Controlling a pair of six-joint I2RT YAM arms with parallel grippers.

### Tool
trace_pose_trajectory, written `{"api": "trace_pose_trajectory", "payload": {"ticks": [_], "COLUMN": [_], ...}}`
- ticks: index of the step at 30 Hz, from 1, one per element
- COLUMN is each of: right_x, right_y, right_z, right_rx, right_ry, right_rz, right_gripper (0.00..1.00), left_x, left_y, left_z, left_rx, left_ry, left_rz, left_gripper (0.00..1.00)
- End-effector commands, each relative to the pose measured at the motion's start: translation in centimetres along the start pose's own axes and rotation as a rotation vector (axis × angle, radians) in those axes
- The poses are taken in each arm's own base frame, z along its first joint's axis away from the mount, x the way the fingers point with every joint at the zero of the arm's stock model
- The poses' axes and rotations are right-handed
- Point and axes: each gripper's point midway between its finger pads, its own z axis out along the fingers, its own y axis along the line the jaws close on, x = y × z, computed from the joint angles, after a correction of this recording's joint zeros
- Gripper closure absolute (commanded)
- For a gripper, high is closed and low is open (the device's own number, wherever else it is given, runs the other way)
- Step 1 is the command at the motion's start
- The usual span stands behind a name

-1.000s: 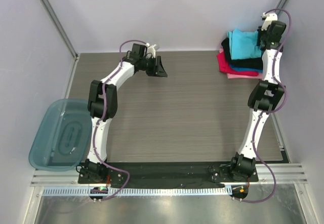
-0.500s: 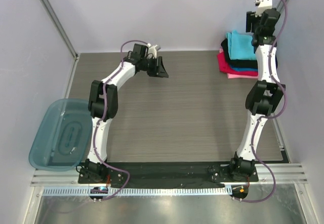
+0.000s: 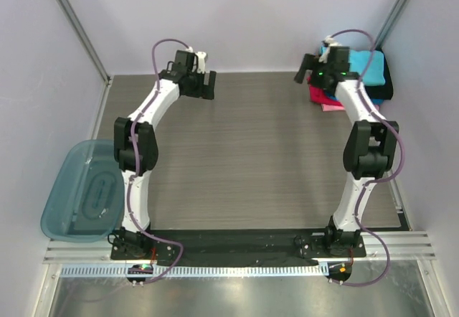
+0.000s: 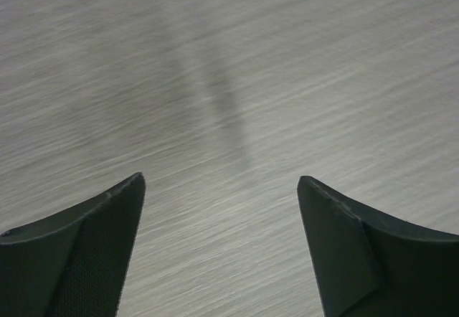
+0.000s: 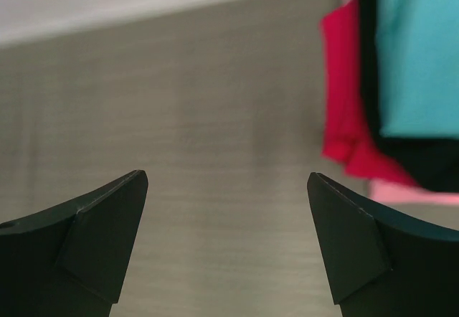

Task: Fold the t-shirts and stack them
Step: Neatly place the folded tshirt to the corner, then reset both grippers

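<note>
Translucent blue-grey bin sits well to the left of the left fingers. Left gripper hangs over the bare wood-grain table, its fingers spread wide with nothing between them. Right gripper is also wide and empty, with only tabletop showing between its fingers. The folded t-shirts lie stacked ahead and to the right of its right finger, clear of it. Turquoise is on top, black under it, then magenta, with pale pink lowest.
</note>
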Motion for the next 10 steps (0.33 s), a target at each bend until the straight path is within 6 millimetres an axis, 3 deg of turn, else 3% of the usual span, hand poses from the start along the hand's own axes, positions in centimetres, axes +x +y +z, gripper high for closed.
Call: {"api": "trace_pose_trajectory", "payload": {"ticks": [1, 5, 10], "right_x": [2.3, 3.4, 3.4], "right_y": [6.4, 8.9, 9.5], "right_z": [-3.6, -4.6, -5.4], "right_rx": [0.042, 0.015, 0.018], "right_ry": [0.036, 0.037, 0.018], "right_rz": [-0.076, -0.111, -0.115], "right_gripper": [0.0, 0.0, 0.0], "left_x": [-2.8, -2.6, -2.7], "left_y": [2.1, 2.0, 2.0], "left_z": [-4.8, -5.7, -6.4], "left_rx": [-0.104, -0.104, -0.11], "left_ry": [-0.079, -0.087, -0.096], "left_rz": [0.018, 0.015, 0.021], "left_gripper": [0.03, 0.0, 0.0]}}
